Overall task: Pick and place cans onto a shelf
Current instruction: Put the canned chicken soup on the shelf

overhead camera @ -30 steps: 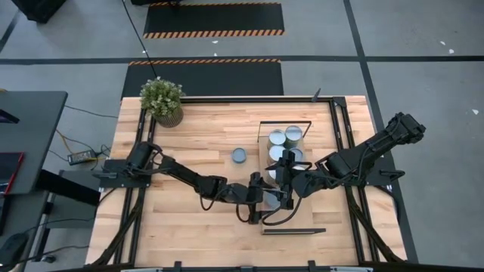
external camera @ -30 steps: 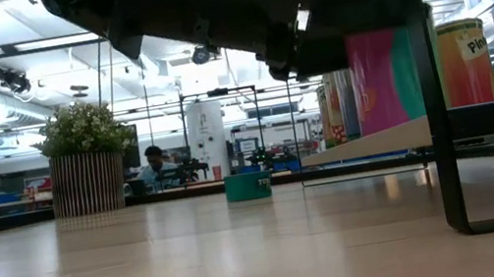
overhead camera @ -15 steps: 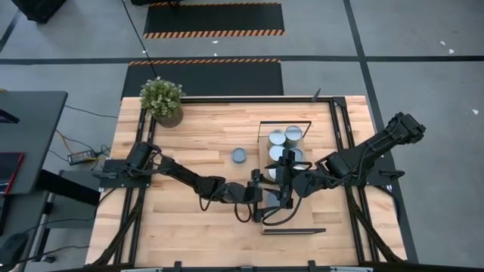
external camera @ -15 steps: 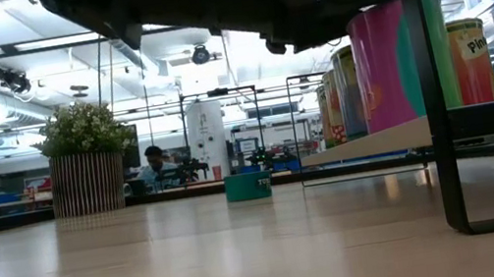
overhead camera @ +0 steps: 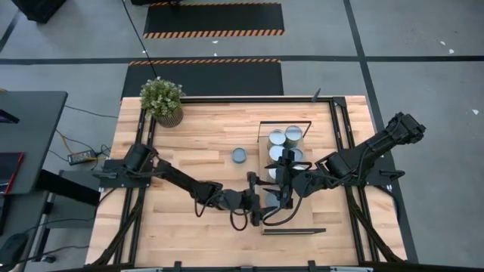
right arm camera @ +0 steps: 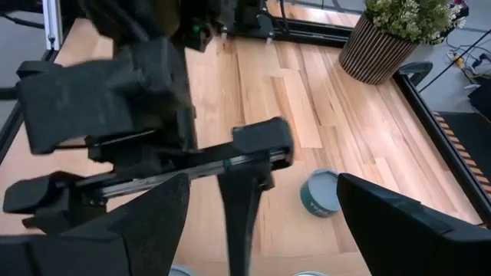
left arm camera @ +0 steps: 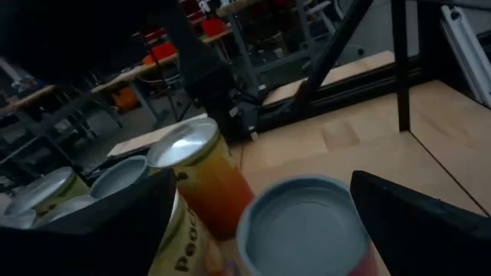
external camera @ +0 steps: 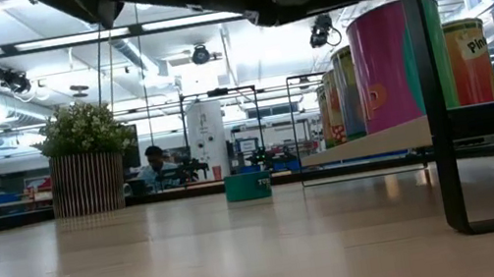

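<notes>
Workshop floor with black mats and hazard stripes surrounds a light-wood worktop (overhead camera: pixel 189 136), seen from above with a potted plant (overhead camera: pixel 162 100) at its far left corner.

Pink can (external camera: pixel 385 65): stands upright on the near part of the shelf (overhead camera: pixel 302 215), a framed wooden board on the worktop's right side; its silver top (left arm camera: pixel 303 222) fills the left wrist view.

Other cans on the shelf (overhead camera: pixel 281 137): several upright ones farther along; an orange can (left arm camera: pixel 203 172) is just beside the pink one.

Loose can (overhead camera: pixel 239 156): alone on the bare worktop, well apart from the shelf, not yet placed.

Left tool (overhead camera: pixel 261 202): at the shelf's near-left edge, over the pink can. Its fingers (left arm camera: pixel 418 222) stand apart on either side of the can's top; no contact is visible, so the can appears released.

Right tool (overhead camera: pixel 281 180): reaches over the middle of the shelf, close to the left tool. Its fingers (right arm camera: pixel 399 226) stand wide apart and hold nothing.

Hazards (a judgement):
- The left fingers flank the pink can closely; a sideways or tilted withdrawal could clip its rim and tip it against the orange can or off the shelf's edge.
- The two arms crowd the same stretch of shelf; either moving first could strike the other or sweep the standing cans.
- The shelf's thin black frame (external camera: pixel 425 80) lies near the left arm's way back to the loose can and could catch it.
</notes>
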You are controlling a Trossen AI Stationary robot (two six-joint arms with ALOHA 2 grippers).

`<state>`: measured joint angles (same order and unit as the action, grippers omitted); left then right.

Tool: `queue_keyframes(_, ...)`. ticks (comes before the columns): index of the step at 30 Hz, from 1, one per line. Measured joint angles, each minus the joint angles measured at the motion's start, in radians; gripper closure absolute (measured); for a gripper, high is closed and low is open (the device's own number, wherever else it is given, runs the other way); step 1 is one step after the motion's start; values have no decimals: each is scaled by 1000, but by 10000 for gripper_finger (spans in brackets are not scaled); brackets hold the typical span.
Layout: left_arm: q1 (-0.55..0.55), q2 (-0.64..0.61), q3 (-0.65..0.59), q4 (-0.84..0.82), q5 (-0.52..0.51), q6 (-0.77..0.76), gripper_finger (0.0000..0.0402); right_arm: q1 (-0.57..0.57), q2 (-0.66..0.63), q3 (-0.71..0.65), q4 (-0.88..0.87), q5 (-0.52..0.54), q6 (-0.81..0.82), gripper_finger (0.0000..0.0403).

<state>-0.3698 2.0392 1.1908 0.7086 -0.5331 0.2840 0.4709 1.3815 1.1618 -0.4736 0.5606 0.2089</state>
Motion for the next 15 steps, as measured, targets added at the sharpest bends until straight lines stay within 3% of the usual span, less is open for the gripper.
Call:
queue_keyframes(4,-6,-16,0,-6,67,23,3,0,0,0,-1,0,-2,65)
queue_keyframes(9,-48,-16,0,-8,80,101,3,-3,0,0,0,0,-8,65)
queue_keyframes(15,-33,-15,0,-62,117,66,3,-3,0,0,1,0,2,65)
